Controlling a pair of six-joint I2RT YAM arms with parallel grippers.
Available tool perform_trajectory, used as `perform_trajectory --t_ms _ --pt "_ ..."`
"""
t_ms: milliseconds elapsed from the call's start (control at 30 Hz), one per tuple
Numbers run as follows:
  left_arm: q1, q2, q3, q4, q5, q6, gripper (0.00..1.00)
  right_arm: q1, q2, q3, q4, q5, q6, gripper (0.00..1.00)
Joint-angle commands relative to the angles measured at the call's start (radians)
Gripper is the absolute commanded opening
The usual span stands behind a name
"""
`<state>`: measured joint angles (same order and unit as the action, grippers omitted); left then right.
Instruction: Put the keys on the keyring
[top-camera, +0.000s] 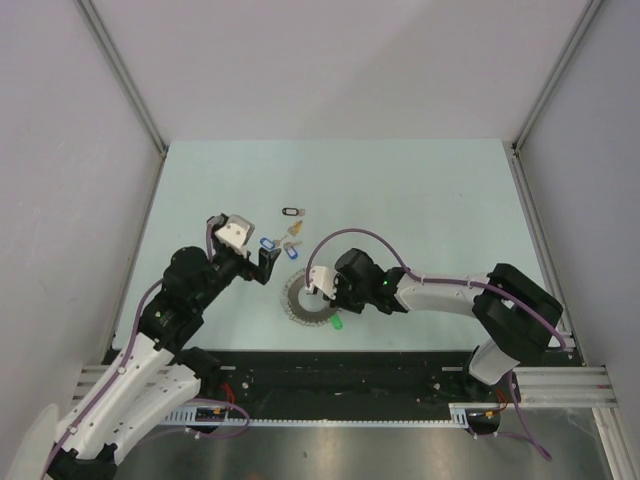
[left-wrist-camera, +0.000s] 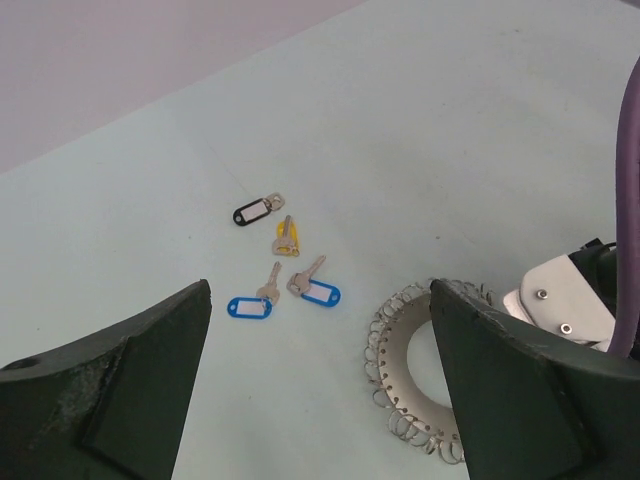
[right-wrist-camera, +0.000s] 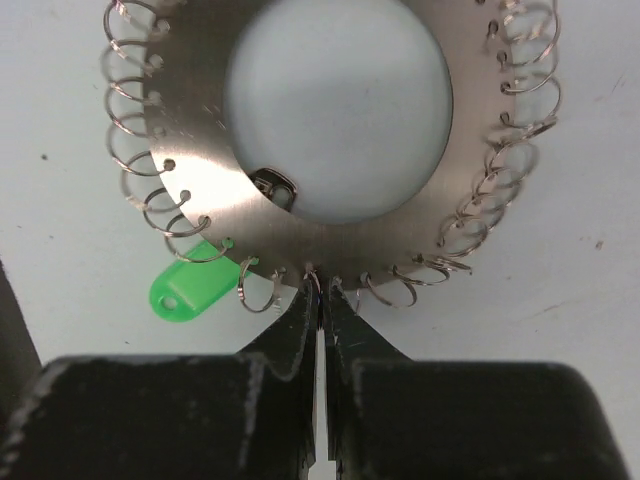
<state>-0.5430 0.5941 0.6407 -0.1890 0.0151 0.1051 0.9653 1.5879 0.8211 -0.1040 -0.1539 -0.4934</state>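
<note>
The keyring (top-camera: 303, 306) is a flat silver disc with a wide hole and small wire loops all round its rim (right-wrist-camera: 200, 120) (left-wrist-camera: 410, 350). My right gripper (right-wrist-camera: 320, 290) (top-camera: 322, 291) is shut on one loop at the rim's right edge. A green-tagged key (right-wrist-camera: 190, 290) (top-camera: 338, 323) lies partly under the disc, and its metal end (right-wrist-camera: 275, 187) shows in the hole. Loose keys lie on the table: black tag (left-wrist-camera: 258, 210), yellow tag (left-wrist-camera: 287, 238) and two blue tags (left-wrist-camera: 250, 307) (left-wrist-camera: 318, 291). My left gripper (left-wrist-camera: 320, 300) (top-camera: 265, 262) hangs open above them, holding nothing.
The pale green table (top-camera: 420, 200) is walled in by grey panels on three sides. A black rail (top-camera: 350, 375) runs along its near edge by the arm bases. The right arm's purple cable (top-camera: 350, 238) arcs over the ring, and its white wrist housing (left-wrist-camera: 565, 300) sits beside it.
</note>
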Motion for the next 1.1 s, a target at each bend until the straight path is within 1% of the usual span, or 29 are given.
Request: perform_trajectory --t_ms 0,67,100,200,567,800,1000,1067 --pt "0.0 -0.002 0.004 -0.001 -0.049 0.022 0.95 0.006 0.026 0.013 -0.028 0.05 0.003 0.02" --pt "0.0 -0.007 0.002 -0.004 -0.043 0.021 0.95 0.004 0.03 0.015 -0.037 0.054 0.006 0.03" --pt "0.0 -0.008 0.001 -0.004 -0.04 0.019 0.95 0.004 0.03 0.018 -0.039 0.056 0.007 0.1" --pt "0.0 -0.004 0.004 -0.009 -0.04 0.022 0.95 0.004 0.021 0.029 -0.057 0.063 0.009 0.18" --pt "0.0 0.004 0.007 -0.017 -0.029 0.019 0.96 0.007 -0.037 0.056 -0.088 0.053 0.029 0.2" --pt "-0.002 0.009 0.008 -0.021 -0.024 0.018 0.96 0.006 -0.032 0.058 -0.077 0.03 0.027 0.2" --pt "-0.002 0.012 0.01 -0.024 -0.024 0.018 0.96 0.006 -0.025 0.065 -0.077 0.01 0.019 0.18" --pt "0.0 0.013 0.01 -0.026 -0.018 0.018 0.96 0.006 -0.019 0.069 -0.082 0.004 0.019 0.15"
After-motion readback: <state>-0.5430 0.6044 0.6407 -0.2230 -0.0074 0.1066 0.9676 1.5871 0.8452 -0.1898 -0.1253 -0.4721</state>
